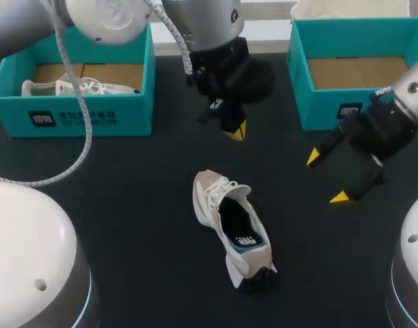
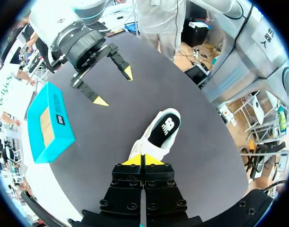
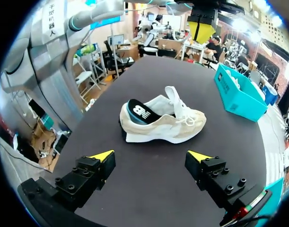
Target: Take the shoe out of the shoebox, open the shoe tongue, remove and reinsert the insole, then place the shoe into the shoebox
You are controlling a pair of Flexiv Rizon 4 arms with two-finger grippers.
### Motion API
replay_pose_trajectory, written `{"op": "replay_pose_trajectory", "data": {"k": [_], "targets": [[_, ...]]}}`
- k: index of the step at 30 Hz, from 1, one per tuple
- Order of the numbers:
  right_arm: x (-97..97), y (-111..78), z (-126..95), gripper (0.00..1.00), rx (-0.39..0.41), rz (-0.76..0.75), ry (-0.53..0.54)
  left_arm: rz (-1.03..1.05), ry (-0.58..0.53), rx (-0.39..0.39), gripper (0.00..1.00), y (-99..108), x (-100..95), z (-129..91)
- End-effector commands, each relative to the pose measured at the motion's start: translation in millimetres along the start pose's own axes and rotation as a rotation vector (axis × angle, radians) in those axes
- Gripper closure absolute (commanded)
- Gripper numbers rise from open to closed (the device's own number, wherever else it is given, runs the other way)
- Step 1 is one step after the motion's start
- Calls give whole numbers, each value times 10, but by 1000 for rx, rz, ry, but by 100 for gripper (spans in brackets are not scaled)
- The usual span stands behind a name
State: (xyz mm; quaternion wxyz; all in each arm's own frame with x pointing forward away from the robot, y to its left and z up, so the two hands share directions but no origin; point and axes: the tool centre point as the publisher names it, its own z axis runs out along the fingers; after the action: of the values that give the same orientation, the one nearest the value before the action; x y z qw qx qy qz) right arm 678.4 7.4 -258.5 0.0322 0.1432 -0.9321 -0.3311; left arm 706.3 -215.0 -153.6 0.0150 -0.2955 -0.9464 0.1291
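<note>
While both arms hang over the dark counter [image 1: 126, 205], the shoe [image 1: 232, 232] is sitting out on it, upright on its sole, roughly in the middle and well apart from both teal boxes. Its toe points to the far side, heel toward the camera, and you can see the dark insole [image 1: 244, 238] with a white logo lying inside the opening, with the white laces [image 1: 219, 191] bunched toward the toe. Up past the toe end, the left tool [image 1: 234, 130] is clenched, yellow tips pressed together with nothing between them. Over on the shoe's right, the right tool [image 1: 326, 178] is released, fingers spread wide and touching nothing; from its wrist camera the shoe lies side-on ahead of the gap. At far left, the left shoebox [image 1: 79, 116] has a second pale shoe [image 1: 72, 87] in it. At far right, the right shoebox [image 1: 325, 113] shows its brown cardboard floor
</note>
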Motion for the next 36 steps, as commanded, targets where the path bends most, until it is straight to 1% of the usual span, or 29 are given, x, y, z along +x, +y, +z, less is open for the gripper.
{"op": "replay_pose_trajectory", "data": {"k": [1,19,21,22,23,24,25,26,27,28,29,30,32,36], "targets": [[73,-45,-246,0,30,-13,-18,1,1,0,100,7,-1,-2],[73,-45,-246,0,30,-13,-18,1,1,0,100,7,-1,-2],[73,-45,-246,0,30,-13,-18,75,-75,-4,100,-23,1,33],[73,-45,-246,0,30,-13,-18,124,-65,-48,100,-24,9,64],[73,-45,-246,0,30,-13,-18,193,-80,-67,100,-27,15,102],[73,-45,-246,0,30,-13,-18,225,-106,-59,100,-38,19,124],[73,-45,-246,0,30,-13,-18,242,-98,-75,100,-20,20,157],[73,-45,-246,0,30,-13,-18,297,-72,-76,100,-31,30,195],[73,-45,-246,0,30,-13,-18,319,-74,-68,100,-38,25,207],[73,-45,-246,0,30,-13,-18,347,-80,-81,100,-38,9,206],[73,-45,-246,0,30,-13,-18,370,-88,-58,100,-46,-8,197],[73,-45,-246,0,30,-13,-18,388,-67,-74,100,-45,-18,187],[73,-45,-246,0,30,-13,-18,414,-29,-56,100,-45,-35,192],[73,-45,-246,0,30,-13,-18,414,-29,-56,100,-45,-35,192]]}}
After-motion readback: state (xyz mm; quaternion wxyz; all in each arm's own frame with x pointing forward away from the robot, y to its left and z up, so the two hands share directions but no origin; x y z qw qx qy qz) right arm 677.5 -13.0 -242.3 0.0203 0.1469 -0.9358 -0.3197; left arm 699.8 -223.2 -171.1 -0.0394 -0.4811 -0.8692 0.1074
